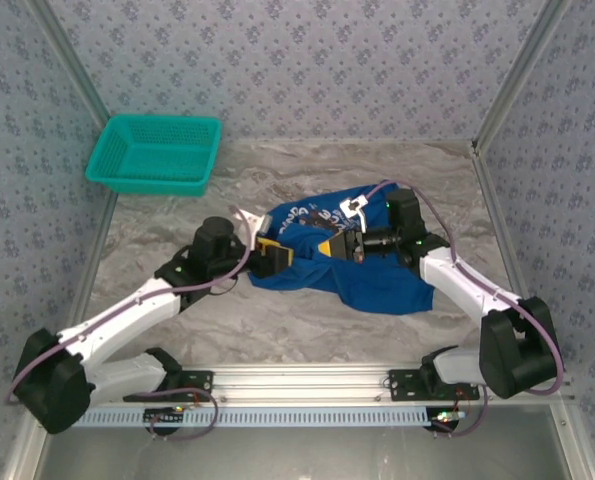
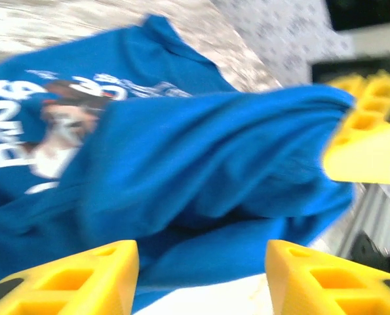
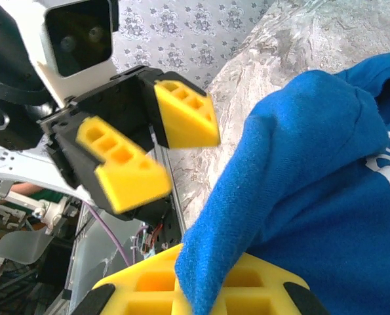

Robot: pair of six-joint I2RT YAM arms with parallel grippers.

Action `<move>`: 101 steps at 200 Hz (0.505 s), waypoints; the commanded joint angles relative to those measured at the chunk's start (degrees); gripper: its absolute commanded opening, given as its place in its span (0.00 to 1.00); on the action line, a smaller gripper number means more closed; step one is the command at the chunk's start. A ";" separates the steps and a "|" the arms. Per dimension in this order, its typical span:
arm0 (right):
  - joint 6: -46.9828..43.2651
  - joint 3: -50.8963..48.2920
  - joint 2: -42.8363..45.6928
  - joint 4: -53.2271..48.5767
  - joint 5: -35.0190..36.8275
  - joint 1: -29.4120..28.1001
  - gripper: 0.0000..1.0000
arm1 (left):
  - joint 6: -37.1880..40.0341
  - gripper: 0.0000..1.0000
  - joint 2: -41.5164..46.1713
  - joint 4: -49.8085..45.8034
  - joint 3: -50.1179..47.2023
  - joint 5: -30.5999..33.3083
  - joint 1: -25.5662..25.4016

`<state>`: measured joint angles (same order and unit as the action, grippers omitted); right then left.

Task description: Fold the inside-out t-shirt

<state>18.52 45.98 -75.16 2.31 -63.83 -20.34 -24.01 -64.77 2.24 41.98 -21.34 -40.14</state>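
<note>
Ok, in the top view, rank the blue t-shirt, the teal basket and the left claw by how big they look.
1. t-shirt: largest, even though it is partly hidden.
2. basket: somewhat smaller, but it sits farther back, so the margin is unsure.
3. left claw: clearly smallest.

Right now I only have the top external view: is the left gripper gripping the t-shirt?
Observer: No. The right wrist view shows the left gripper with jaws apart and nothing between them.
Operator: And the other one?
Observer: The right gripper is shut on a bunched fold of the t-shirt; the left wrist view shows the fabric pinched at its yellow finger.
Operator: What is the pale print?
Observer: In the left wrist view, white lettering around a brownish picture, too blurred to read.
</note>
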 commanded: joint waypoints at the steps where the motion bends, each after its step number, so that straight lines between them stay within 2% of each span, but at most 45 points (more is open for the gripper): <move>1: -2.35 1.95 -0.04 -2.90 -0.35 -0.08 0.06 | 5.45 0.47 -4.27 -0.67 4.98 -6.86 -2.56; 14: -2.52 1.92 0.33 -3.10 -0.09 -0.12 0.06 | 6.33 0.42 -6.83 -2.17 6.98 -5.78 -2.70; 27: -2.66 1.88 0.76 -3.31 0.36 -0.10 0.05 | 7.23 0.41 -9.25 -3.13 8.72 -4.94 -2.73; 65: -2.86 1.89 1.31 -3.88 0.58 -0.12 0.05 | 8.21 0.45 -15.18 -4.09 12.98 -3.83 -2.67; 101: -2.80 1.93 2.34 -4.27 1.28 0.35 0.04 | 9.68 0.47 -16.73 -5.14 13.12 -2.32 -2.57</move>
<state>16.86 46.13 -74.83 -1.21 -62.35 -20.25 -16.71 -80.86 -1.39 53.49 -24.60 -42.85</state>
